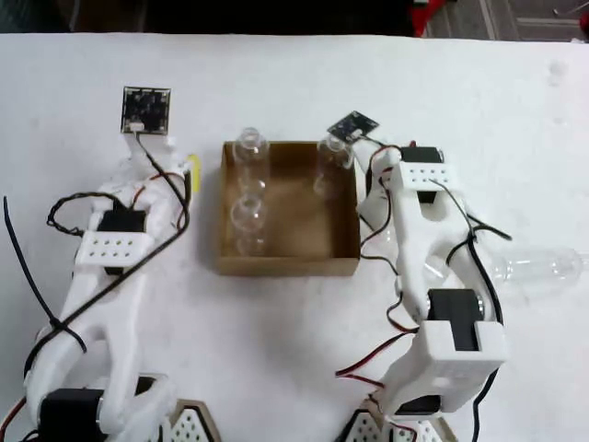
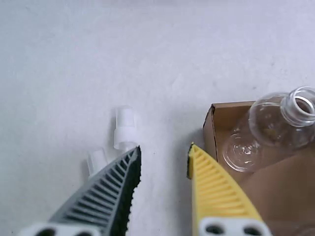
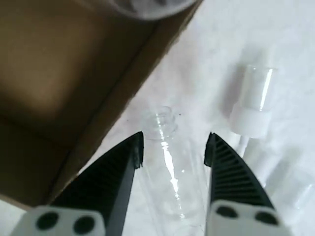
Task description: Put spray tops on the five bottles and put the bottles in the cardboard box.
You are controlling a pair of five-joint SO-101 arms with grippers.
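The cardboard box [image 1: 287, 241] lies in the middle of the table between the two arms. Three clear bottles stand in it: one at the back left [image 1: 249, 147], one at the front left [image 1: 248, 221], one at the back right [image 1: 333, 158]. The left two have open necks. My left gripper [image 2: 163, 157] is open just left of the box, with two white spray tops [image 2: 124, 129] on the table by its grey finger. My right gripper [image 3: 173, 147] is open, its fingers on either side of a clear bottle [image 3: 170, 167] lying beside the box. A spray top [image 3: 255, 105] lies next to it.
Another clear bottle [image 1: 543, 269] lies on its side at the table's right, beyond the right arm. The box corner [image 2: 216, 123] and an open-necked bottle [image 2: 283, 118] are close to my left gripper's yellow finger. Red and black cables trail along both arms.
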